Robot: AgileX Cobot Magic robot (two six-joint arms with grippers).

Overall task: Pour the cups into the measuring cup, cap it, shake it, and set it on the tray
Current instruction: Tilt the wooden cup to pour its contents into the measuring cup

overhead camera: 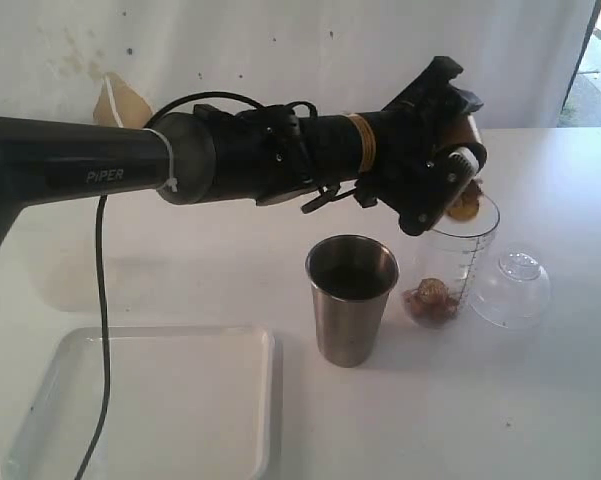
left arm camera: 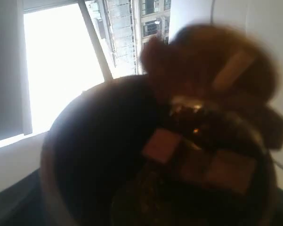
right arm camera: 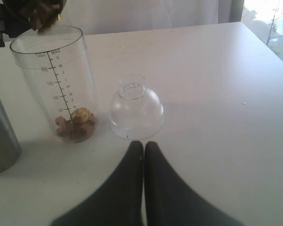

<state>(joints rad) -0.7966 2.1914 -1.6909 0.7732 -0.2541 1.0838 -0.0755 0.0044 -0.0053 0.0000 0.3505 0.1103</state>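
Lettering "PiPER" read on left arm (overhead camera: 80, 165), in exterior view only. Left pincer (overhead camera: 458, 172) clamped wide on wooden cup (overhead camera: 467, 205), tipped over measuring cup (overhead camera: 462, 262), which stood between steel tumbler (overhead camera: 351, 300) and dome cap (overhead camera: 510, 290) on surface (overhead camera: 540, 400). Left wrist view showed blurred brown chunks (left arm camera: 162, 146) inside cup. Right wrist view showed "MAX" atop scale; right pincer (right arm camera: 143, 149) closed, empty.

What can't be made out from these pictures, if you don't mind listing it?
- Contents of the wooden cup: left wrist view, blurred and too close.
- Inside of the steel tumbler: dark in the exterior view; cut by the frame edge in the right wrist view.
- Fingers of the left pincer: exterior view, hidden behind its own housing.
- Where the right pincer sits: absent from the exterior view.
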